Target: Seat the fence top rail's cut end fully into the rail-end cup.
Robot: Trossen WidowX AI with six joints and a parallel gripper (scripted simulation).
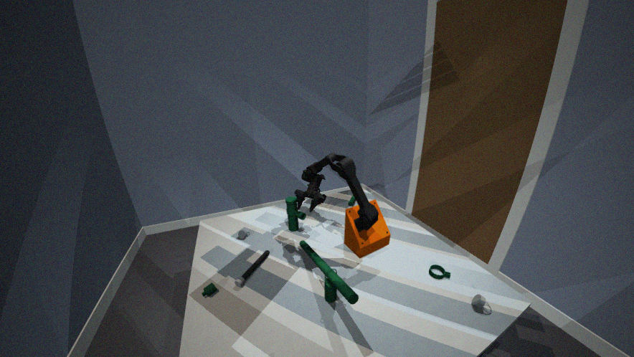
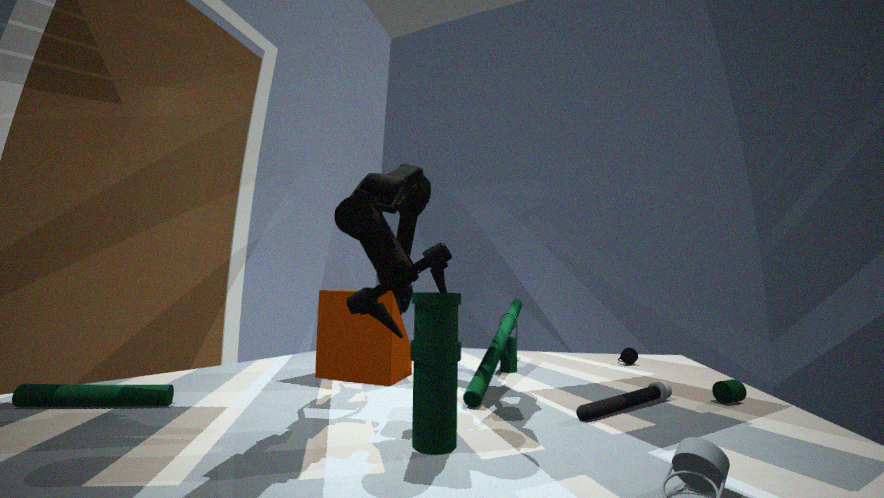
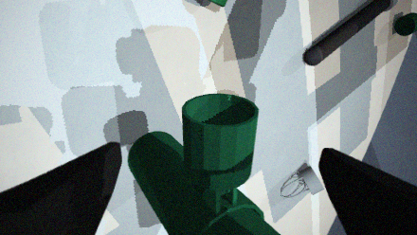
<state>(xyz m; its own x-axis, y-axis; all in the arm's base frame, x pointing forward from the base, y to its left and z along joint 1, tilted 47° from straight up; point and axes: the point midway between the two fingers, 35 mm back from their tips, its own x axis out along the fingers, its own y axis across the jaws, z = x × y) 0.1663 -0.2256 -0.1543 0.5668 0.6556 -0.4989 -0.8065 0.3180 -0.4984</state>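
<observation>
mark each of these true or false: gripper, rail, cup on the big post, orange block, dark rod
1. The gripper is open with nothing between its fingers. True.
2. The rail is seated in the cup. False: its near end is apart from the cup.
3. The big post stands upright. True.
4. The orange block lies on top of the rail. False: the arm is mounted on it.
5. The dark rod stands upright. False: it lies flat.
</observation>
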